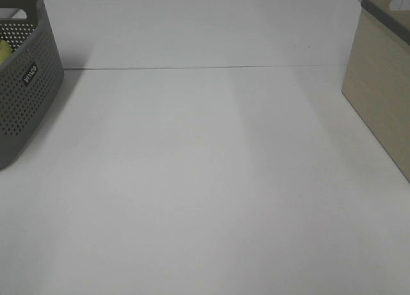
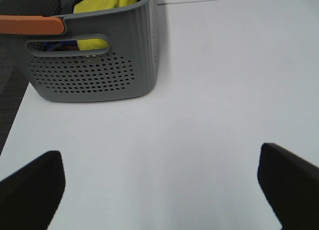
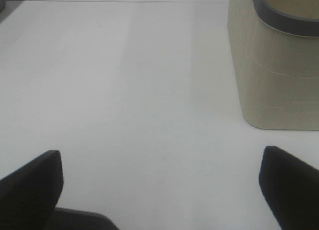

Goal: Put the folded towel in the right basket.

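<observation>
While both my claws are hanging spread and empty, my left claw (image 2: 159, 190) is facing the yellow folded towel (image 2: 107, 3) lying inside the perforated grey plastic basket (image 2: 94, 75), upper left.

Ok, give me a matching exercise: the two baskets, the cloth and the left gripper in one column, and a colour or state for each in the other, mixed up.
Things:
1. perforated basket
2. right basket
3. cloth in the perforated basket
4. left gripper

Colour or state:
A. beige
B. open, holding nothing
C. yellow
D. grey

Pairs: 1-D, 2-A, 3-C, 4-B
</observation>
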